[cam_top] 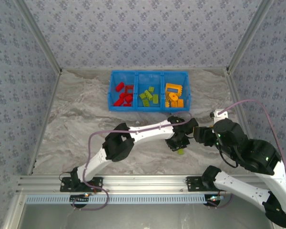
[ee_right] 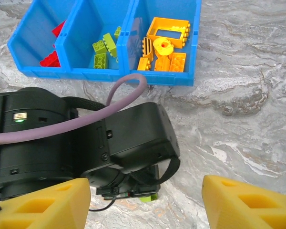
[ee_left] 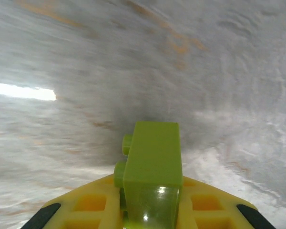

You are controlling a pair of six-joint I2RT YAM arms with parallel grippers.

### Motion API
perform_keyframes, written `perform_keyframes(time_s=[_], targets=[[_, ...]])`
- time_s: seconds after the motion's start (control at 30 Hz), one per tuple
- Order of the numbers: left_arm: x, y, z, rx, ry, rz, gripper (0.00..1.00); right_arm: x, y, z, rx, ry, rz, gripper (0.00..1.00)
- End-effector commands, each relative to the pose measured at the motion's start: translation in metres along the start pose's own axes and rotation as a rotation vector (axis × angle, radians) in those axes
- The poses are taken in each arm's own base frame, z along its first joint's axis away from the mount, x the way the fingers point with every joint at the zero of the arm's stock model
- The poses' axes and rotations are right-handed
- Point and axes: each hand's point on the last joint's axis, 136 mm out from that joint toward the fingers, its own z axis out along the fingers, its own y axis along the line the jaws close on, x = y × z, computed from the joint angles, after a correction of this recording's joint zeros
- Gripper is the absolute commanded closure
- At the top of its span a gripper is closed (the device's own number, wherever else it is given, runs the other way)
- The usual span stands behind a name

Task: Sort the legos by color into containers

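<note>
No writing I can read from here; the small white sticker (ee_right: 20, 116) on the black plastic arm casing (ee_right: 38, 162) is illegible.

Bright, even light falls from above, leaving only soft shadows on the grey marbled tabletop (cam_top: 76, 119). The left wrist view is smeared by motion blur; only the yellow fingers and the lime green plastic brick (ee_left: 152, 167) look sharp, with a small glare spot. The right wrist view is crisp, its yellow fingers (ee_right: 43, 205) cropped at the bottom edge
</note>
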Motion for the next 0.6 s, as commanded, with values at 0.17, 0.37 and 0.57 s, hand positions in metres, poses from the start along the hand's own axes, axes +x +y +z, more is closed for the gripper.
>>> perform_keyframes(time_s=[0.17,0.37,0.57], targets=[[-0.097,0.027,-0.116,0.106,-0.273,0.026,0.84,0.001,0.062,0.037,-0.201,0.048,-0.113,0.36],[-0.197,0.048,-0.167,0.092,-0.446,0.114,0.84,-0.021,0.102,0.074,-0.253,-0.047,-0.145,0.36],[-0.287,0.048,-0.176,0.094,-0.618,0.154,0.84,-0.046,0.123,0.12,-0.239,-0.208,-0.141,0.35]])
